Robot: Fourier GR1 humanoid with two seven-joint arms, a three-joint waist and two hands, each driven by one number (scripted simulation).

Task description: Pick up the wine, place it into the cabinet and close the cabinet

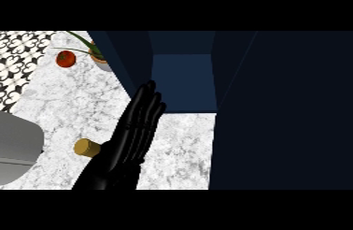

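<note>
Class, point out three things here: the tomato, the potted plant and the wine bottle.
tomato (66, 59), head view, middle of its red skin.
potted plant (101, 60), head view, on its pot.
wine bottle (86, 148), head view, on its gold top.

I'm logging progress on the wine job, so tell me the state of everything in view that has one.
cabinet: open, no bottle showing inside.
wine: on the counter, outside the cabinet; only its gold top shows, the rest hidden by the hand.
left hand: open, fingers straight, beside the wine.
right hand: not in view.
</note>
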